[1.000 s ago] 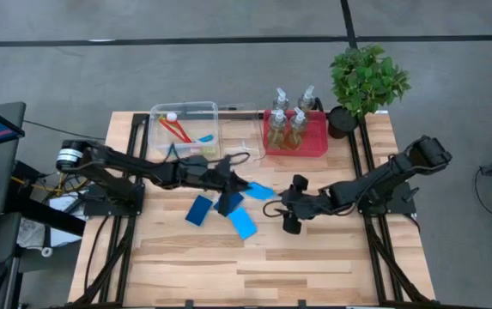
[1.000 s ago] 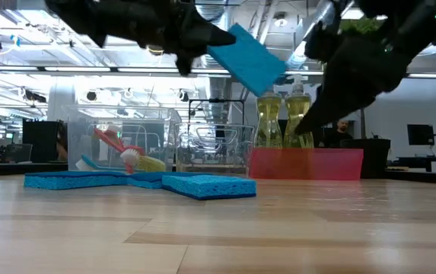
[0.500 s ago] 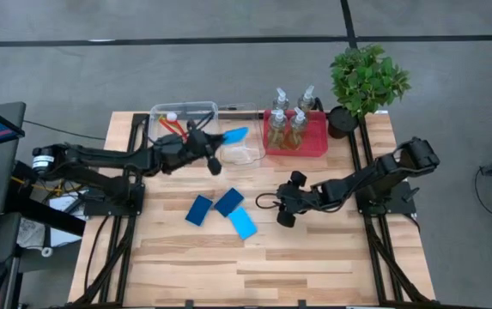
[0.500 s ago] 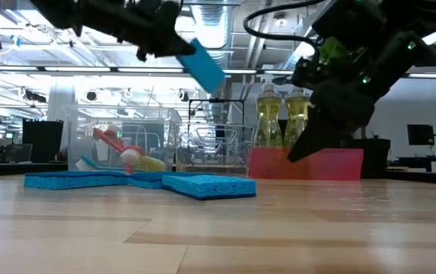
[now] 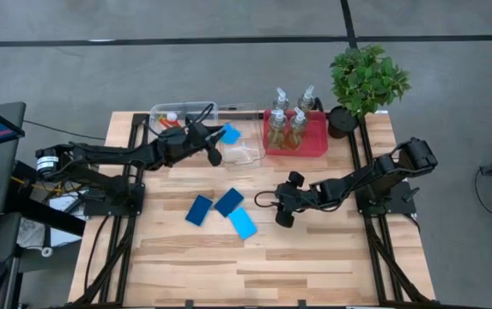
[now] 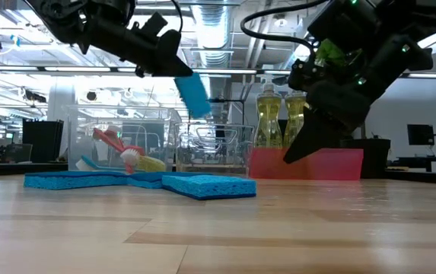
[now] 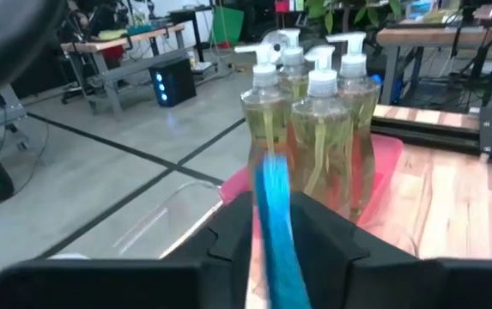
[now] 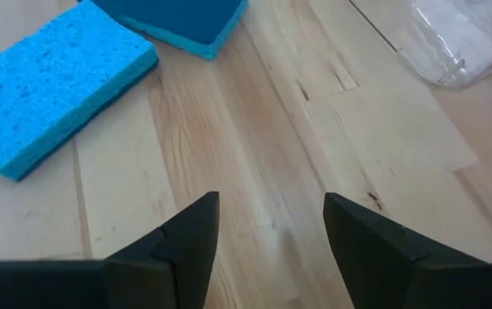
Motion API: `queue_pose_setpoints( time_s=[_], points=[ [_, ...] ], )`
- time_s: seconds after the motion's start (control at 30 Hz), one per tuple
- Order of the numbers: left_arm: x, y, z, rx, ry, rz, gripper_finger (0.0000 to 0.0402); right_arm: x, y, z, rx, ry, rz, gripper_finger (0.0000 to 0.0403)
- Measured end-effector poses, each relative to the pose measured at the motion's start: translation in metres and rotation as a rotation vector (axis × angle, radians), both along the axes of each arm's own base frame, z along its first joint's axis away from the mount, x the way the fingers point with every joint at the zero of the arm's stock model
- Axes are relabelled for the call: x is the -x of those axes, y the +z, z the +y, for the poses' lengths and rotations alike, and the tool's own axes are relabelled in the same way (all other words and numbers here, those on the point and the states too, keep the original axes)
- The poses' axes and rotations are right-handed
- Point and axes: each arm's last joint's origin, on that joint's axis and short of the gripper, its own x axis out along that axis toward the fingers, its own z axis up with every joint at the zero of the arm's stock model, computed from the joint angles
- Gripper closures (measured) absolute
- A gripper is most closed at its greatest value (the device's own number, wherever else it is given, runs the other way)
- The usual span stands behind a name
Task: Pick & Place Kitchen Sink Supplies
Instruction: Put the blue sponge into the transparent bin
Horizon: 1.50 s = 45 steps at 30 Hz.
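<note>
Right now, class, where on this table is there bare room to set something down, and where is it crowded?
Free: the near wood in front of the three blue sponges, and both near corners. Crowded: the far edge, with clear bins, the red tray of pump bottles and the plant.

The wooden table (image 5: 314, 249) is made of light planks. Three blue sponges (image 5: 221, 209) lie flat on it near the middle, close together. At the back edge sit two clear plastic bins (image 5: 198, 110) side by side. Next to them is a red tray (image 5: 316, 143). A potted green plant (image 5: 366, 81) stands at the back right corner, beside the tray.
</note>
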Motion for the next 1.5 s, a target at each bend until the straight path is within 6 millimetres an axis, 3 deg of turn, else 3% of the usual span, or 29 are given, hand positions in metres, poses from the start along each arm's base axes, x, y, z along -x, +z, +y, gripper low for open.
queue_pose_setpoints(
  time_s=[0.37,0.57,0.7,0.87,1.17,1.33,1.5],
  points=[
    [-0.007,-0.012,0.000,0.041,0.000,0.019,0.0222,0.000,0.000,0.000,-0.001,0.000,-0.004,0.0200],
    [-0.016,-0.029,-0.003,0.122,-0.019,0.051,0.0196,0.000,0.001,0.000,0.000,0.001,-0.006,0.0200],
    [-0.020,-0.038,-0.023,0.134,-0.178,0.151,0.0195,0.000,0.001,0.000,0.000,0.001,-0.006,0.0199],
    [-0.019,-0.045,-0.063,0.104,-0.342,0.253,0.0199,0.000,0.001,0.004,0.004,0.021,-0.005,0.0200],
    [0.001,-0.070,-0.132,0.071,-0.601,0.357,0.0203,-0.005,0.012,0.020,0.059,0.181,-0.119,0.0204],
    [0.012,-0.078,-0.149,0.171,-0.624,0.324,0.0203,-0.006,0.020,0.038,0.132,0.367,-0.201,0.0214],
    [0.016,-0.080,-0.153,0.210,-0.601,0.221,0.0204,-0.005,0.020,0.048,0.168,0.430,-0.221,0.0230]
  ],
)
